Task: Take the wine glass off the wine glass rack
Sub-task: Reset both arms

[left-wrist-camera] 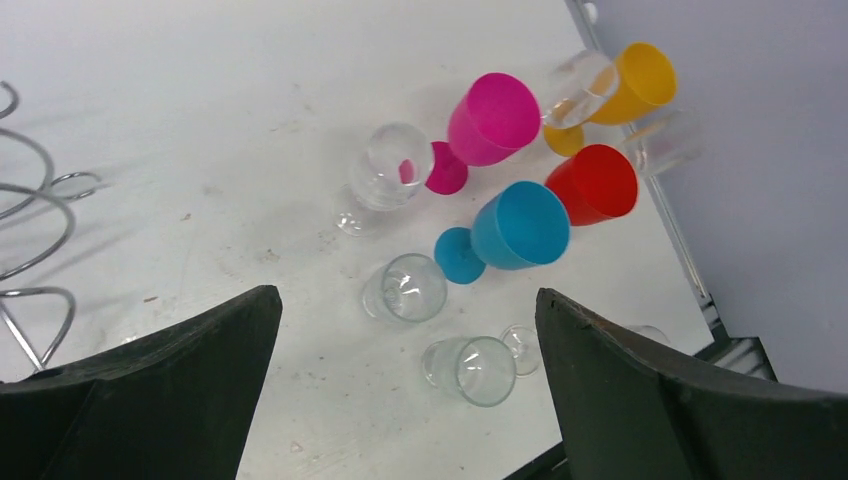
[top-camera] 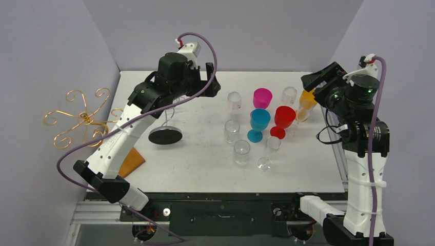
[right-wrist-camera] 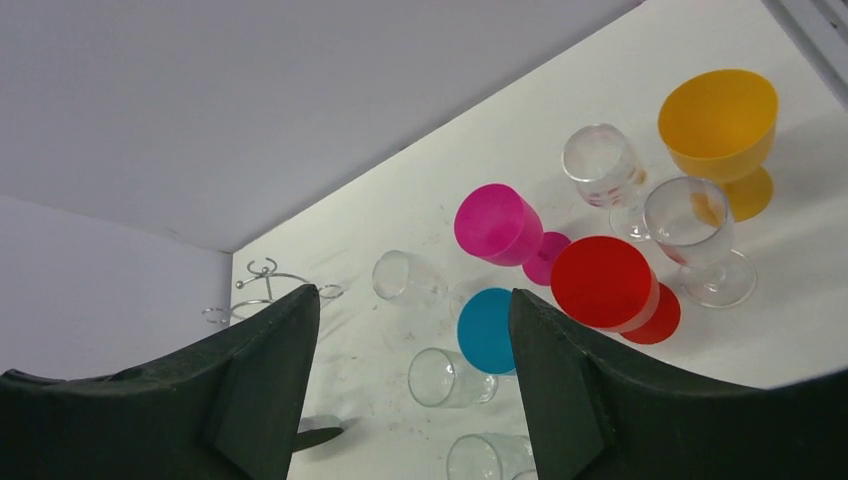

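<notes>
Left end effector (top-camera: pixel 213 81) (jaws wide) empty; clear wine glass (top-camera: pixel 234 100) well below.

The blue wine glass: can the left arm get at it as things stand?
Probably yes: the left gripper hangs open and empty high over the table, nothing over the blue wine glass. The red glass and a clear glass stand close beside it, so room is tight.
</notes>
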{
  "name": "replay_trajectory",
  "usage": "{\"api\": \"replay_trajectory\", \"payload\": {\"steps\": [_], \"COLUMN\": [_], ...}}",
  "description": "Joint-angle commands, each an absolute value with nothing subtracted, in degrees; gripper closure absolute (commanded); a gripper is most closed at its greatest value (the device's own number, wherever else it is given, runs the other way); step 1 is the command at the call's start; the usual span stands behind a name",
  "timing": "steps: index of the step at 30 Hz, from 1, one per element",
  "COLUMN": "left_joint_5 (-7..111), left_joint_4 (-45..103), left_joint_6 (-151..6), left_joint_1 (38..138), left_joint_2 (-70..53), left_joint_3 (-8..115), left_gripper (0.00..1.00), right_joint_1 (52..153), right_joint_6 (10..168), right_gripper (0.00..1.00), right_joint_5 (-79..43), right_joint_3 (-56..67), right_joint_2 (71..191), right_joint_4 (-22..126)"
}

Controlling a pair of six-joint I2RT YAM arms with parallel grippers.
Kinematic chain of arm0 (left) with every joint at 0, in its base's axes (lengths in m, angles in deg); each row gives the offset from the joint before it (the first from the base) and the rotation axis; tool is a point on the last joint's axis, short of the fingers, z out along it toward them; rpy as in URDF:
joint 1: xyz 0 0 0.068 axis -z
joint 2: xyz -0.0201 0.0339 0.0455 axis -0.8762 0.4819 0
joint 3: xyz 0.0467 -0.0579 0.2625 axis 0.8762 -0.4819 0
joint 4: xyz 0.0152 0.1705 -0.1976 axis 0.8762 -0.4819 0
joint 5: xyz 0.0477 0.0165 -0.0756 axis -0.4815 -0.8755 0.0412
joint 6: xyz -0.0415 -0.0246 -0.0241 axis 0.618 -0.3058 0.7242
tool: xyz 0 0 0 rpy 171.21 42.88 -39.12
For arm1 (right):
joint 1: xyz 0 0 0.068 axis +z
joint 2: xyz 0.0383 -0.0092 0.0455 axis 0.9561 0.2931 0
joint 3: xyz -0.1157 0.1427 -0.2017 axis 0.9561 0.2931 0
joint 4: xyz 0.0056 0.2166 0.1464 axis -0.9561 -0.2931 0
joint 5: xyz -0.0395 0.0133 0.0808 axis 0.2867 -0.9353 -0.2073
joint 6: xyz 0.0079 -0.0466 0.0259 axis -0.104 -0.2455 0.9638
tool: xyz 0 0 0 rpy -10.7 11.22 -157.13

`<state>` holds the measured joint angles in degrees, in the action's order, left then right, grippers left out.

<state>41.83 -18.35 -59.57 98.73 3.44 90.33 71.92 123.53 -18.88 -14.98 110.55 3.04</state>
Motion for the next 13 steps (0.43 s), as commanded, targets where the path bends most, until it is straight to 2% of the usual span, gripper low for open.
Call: {"api": "replay_trajectory", "payload": {"steps": [1,5,13], "left_joint_5": [35.3,35.2,37.6], "left_joint_4": [-14.1,-12.8,-8.2], "left_joint_6": [-57.4,-57.1,-57.7], "left_joint_1": [97.4,95.9,94.2], "left_joint_2": [1.0,-0.1,-3.0], "left_joint_3": [86.5,83.4,78.3], "left_gripper": [0.04,0.04,0.04], "right_joint_1": [78.8,84.1,86.2], "right_joint_6": [123.6,123.5,123.3], "right_gripper": [0.35,0.35,0.35], "right_joint_5": [-11.2,-6.1,-4.1], "right_joint_3": [-11.7,-8.0,-5.2], "right_joint_2": [110.1,110.0,110.1], "right_joint_4": [6.8,9.5,10.3]}}
